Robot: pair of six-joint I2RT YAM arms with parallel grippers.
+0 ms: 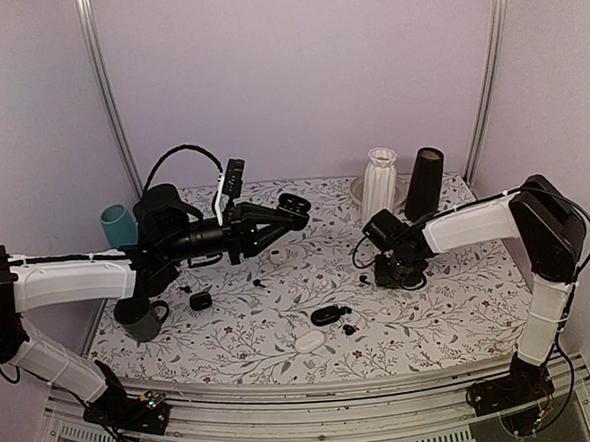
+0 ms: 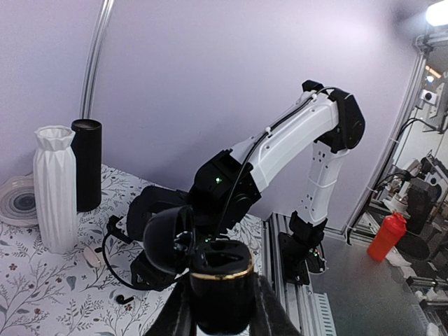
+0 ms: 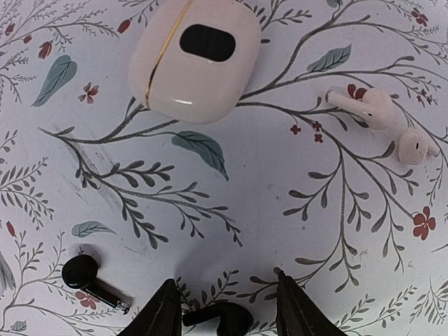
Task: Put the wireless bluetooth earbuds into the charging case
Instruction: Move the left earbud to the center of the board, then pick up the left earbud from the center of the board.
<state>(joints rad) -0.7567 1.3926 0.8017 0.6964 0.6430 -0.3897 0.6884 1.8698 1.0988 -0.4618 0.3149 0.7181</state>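
While the left arm [image 1: 78,277] reaches from the left side across the bench [image 1: 460,301], its left tool [image 2: 222,318] is lifted above the surface and points toward the middle. This tool is clamped on the charging case [image 2: 220,276], a black one with a gold rim, and its lid [image 2: 170,239] stands open. The right arm [image 1: 475,222] bends in from the right and turns its right tool [image 3: 225,308] straight down, low over the bench. The fingers [image 3: 164,311] of this tool are apart, and one black earbud [image 3: 218,318] lies on the bench between them; I cannot tell if a finger touches it. A second black earbud [image 3: 89,278] lies just to the left, outside the fingers. Farther from the tool lie a closed white case [image 3: 196,56] and two white earbuds [image 3: 364,105]. At the back stand a white ribbed vase [image 1: 378,183] and a black cylinder [image 1: 425,183]; at the left edge are a teal cup [image 1: 118,225] and a dark mug [image 1: 146,318]. In the overhead view the right tool hides one of the two black earbuds, and the inside of the charging case is too dark to make out.
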